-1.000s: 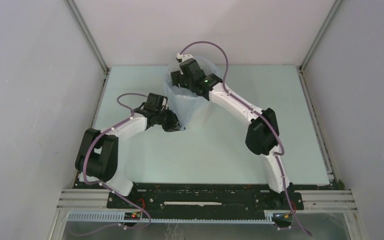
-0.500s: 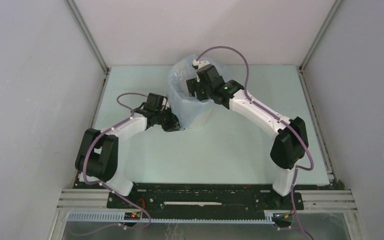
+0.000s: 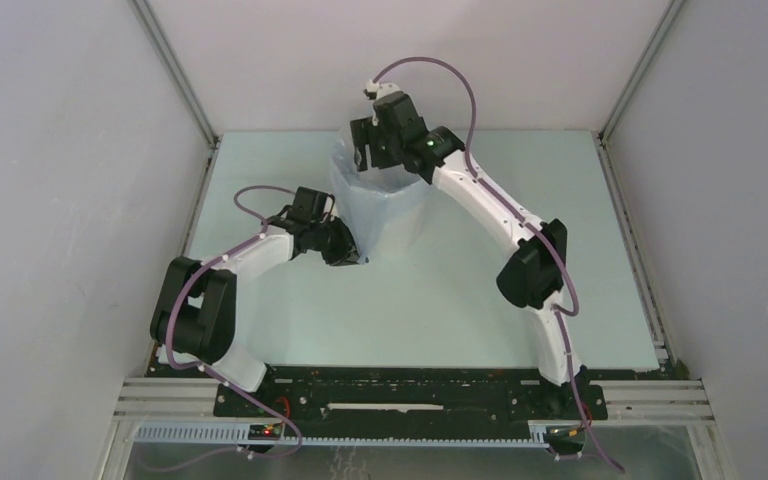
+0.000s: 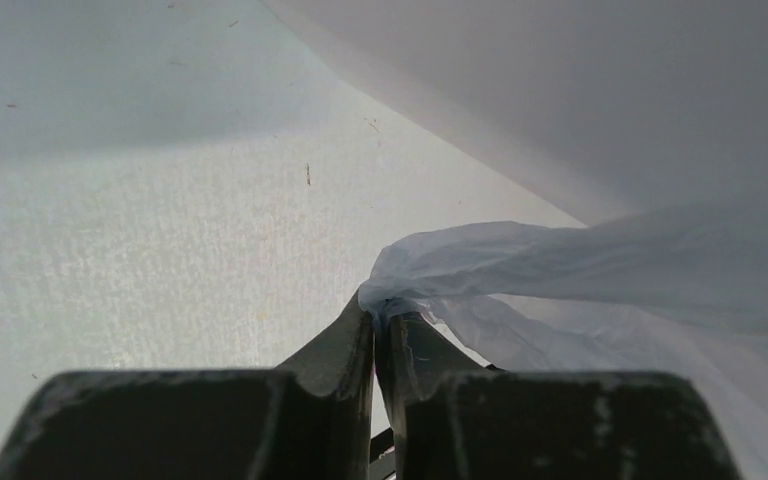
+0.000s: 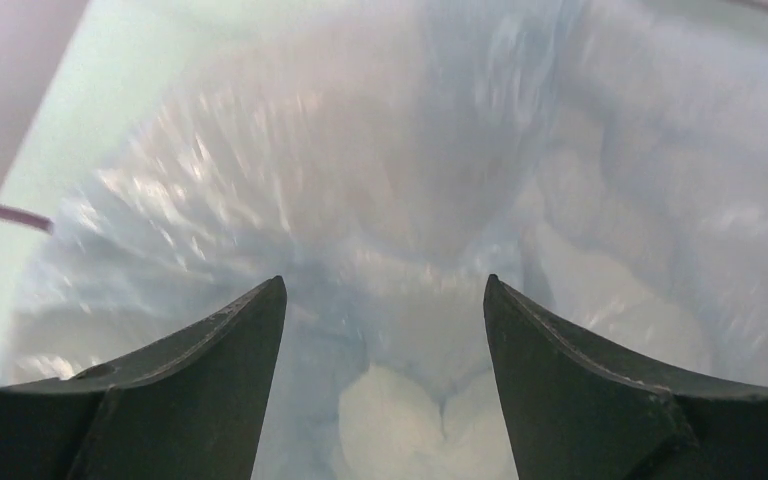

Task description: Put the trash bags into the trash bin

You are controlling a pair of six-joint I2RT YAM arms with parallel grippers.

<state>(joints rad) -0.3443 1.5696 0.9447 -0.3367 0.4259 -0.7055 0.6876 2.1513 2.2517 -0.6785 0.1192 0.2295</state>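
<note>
The pale blue-grey trash bag hangs over and inside the white trash bin, covering most of it at the table's far middle. My left gripper is low at the bin's near-left side, shut on a bunched edge of the bag, which sits pinched between the fingertips of the left gripper. My right gripper hovers over the bin's far rim, tilted well over to the left. In the right wrist view the right gripper is open, holding nothing, and the bag's wrinkled lining fills the view below.
The pale green table is bounded by grey enclosure walls on the left, right and back. The bin stands close to the back wall. A purple cable loops above the right wrist.
My right arm swung right over the bin, then came back left and now sits higher at the far rim. The left gripper has kept its hold on the bag edge.
</note>
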